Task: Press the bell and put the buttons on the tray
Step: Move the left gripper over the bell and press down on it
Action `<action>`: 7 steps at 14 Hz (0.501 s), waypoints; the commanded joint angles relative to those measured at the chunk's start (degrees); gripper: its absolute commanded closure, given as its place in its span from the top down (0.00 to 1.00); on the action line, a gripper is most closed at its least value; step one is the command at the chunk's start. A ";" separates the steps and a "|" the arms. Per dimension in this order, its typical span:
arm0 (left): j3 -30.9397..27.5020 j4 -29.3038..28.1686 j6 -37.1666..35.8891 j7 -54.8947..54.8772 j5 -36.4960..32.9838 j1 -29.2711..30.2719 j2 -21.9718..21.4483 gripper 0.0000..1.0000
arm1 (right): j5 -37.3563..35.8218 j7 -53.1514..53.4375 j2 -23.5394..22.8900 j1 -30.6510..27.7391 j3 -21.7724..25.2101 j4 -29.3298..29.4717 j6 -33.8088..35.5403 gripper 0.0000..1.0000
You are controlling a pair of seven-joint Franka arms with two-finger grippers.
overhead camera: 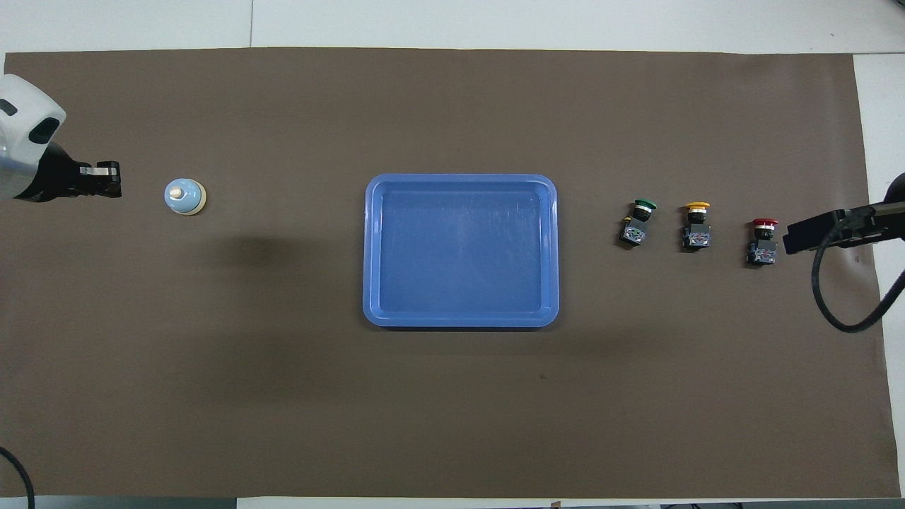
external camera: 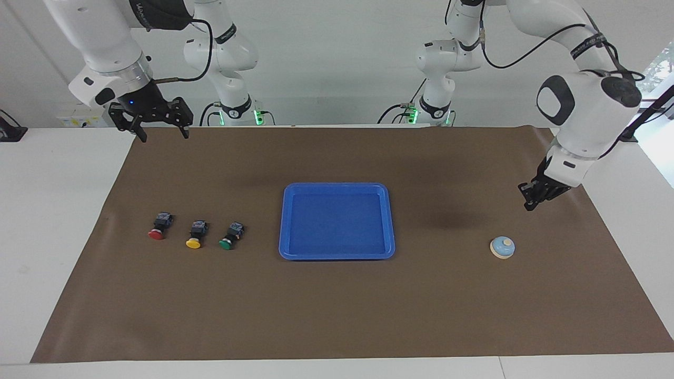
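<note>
The light blue bell stands on the brown mat toward the left arm's end; it also shows in the overhead view. My left gripper is shut and empty, up over the mat beside the bell, apart from it; it also shows in the overhead view. The blue tray lies empty mid-mat. The red button, yellow button and green button lie in a row toward the right arm's end. My right gripper is open and waits high over the mat's edge.
The brown mat covers most of the white table. In the overhead view the buttons lie green, yellow, red, the red one close under the right gripper. A black cable hangs from that arm.
</note>
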State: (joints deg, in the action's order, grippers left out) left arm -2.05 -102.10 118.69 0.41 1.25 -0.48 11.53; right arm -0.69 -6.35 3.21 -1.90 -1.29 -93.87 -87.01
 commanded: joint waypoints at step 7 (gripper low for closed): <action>-0.41 7.62 5.33 0.39 0.34 -1.29 13.26 0.00 | -0.01 -0.69 0.39 -0.65 -0.46 -0.17 0.44 1.00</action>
State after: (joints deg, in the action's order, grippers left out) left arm -1.74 -96.44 124.33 0.55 1.25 -1.32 23.19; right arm -0.69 -6.35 3.21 -1.90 -1.29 -93.87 -87.01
